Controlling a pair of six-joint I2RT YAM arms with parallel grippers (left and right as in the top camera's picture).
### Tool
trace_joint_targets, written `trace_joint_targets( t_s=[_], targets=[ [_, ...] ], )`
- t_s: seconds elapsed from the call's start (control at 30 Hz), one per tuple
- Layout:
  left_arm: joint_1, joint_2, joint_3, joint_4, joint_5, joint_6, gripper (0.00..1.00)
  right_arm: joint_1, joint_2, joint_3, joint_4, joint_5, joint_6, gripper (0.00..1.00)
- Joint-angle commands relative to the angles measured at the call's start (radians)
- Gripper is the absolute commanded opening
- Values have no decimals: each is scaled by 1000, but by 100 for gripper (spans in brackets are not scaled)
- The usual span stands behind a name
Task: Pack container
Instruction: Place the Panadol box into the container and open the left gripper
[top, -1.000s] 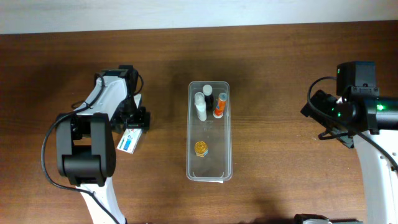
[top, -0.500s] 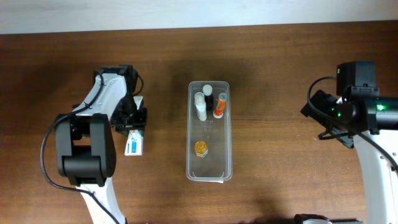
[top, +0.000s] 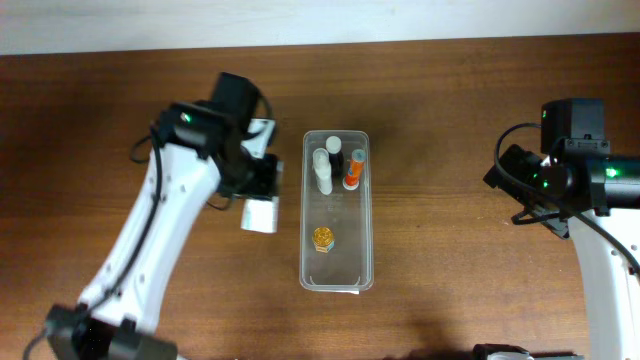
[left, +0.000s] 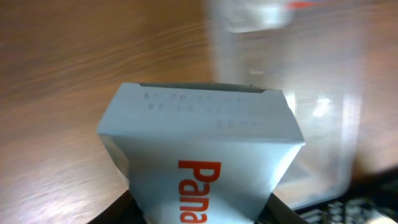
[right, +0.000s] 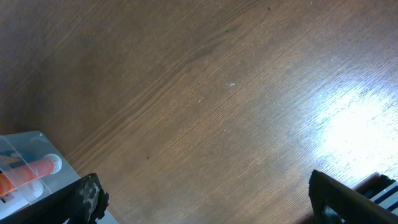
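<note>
The container (top: 336, 268) is a long clear plastic bin at the table's middle. It holds a white bottle (top: 322, 172), a dark bottle (top: 334, 152), an orange tube (top: 353, 170) and a gold-capped jar (top: 323, 238). My left gripper (top: 262, 200) is shut on a small white cardboard box (top: 261, 213) with red lettering and holds it just left of the container. The box fills the left wrist view (left: 202, 155), with the container (left: 323, 124) blurred behind it. My right gripper (right: 205, 202) is open and empty over bare table at the far right; the container's corner (right: 31, 168) shows at its left.
The wooden table (top: 460, 120) spreads around the container. A pale wall edge (top: 320, 20) runs along the back. The right arm (top: 580, 180) stands at the right side.
My left arm has lifted the white box off the table and swung right, from the far left to just beside the container. The right arm has not moved.
</note>
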Motion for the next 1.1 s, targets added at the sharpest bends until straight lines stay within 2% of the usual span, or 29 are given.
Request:
trace_joint_targets(
  t_s=[0.0,0.2,0.4,1.0,1.07],
  targets=[
    [-134,-30,11,27,42,-101,44,-7,-1,7,3,2,6,99],
    [-319,-10,-28,134,24,-187,44,-7,-1,7,3,2,6,98],
    [-414,47,-34,212,23,-265,44,-7,-1,7,3,2,6,98],
    [-426,251,-35,224,-2,-385,44,-7,-1,7,3,2,6,98],
    [-426,252,-35,230,-2,-390,51,-7,-1,7,3,2,6,98]
  ],
)
